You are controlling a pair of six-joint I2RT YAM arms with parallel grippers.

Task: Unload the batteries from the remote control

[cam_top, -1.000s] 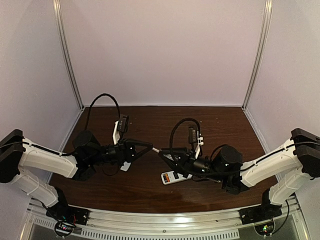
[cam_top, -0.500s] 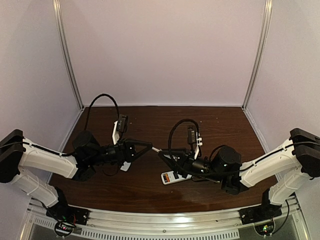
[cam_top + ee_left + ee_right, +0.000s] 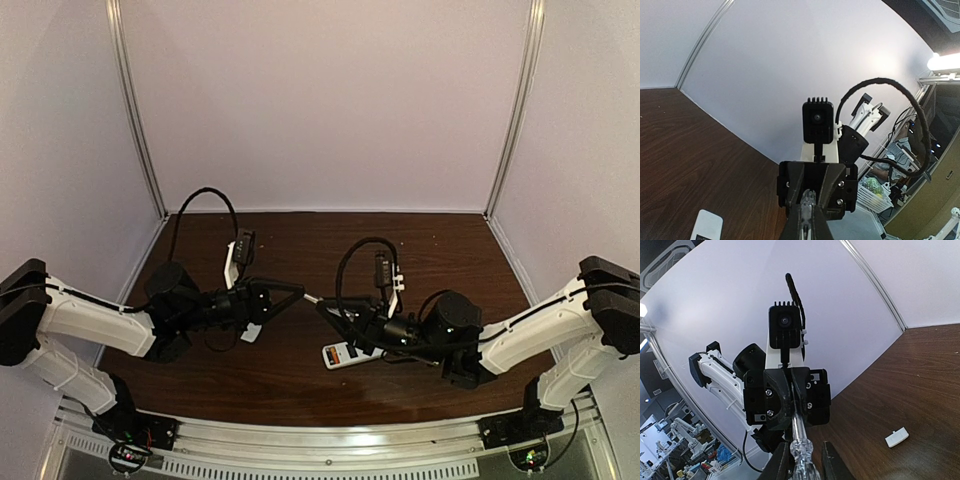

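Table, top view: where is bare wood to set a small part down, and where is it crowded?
Bare: the far strip of the table along the back wall, and the near strip between the remote and the front rail. Crowded: mid-table, where the left gripper and right gripper meet on a clear-handled tool, the white cover nearby.

The black left gripper (image 3: 299,294) and the right gripper (image 3: 323,306), which clasps a clear-handled tool (image 3: 801,452), meet tip to tip over the middle of the dark brown wooden table (image 3: 300,235). Its far half is open. Nearer the front edge lie a white flat remote control (image 3: 340,355) and a small white squarish cover (image 3: 252,332).
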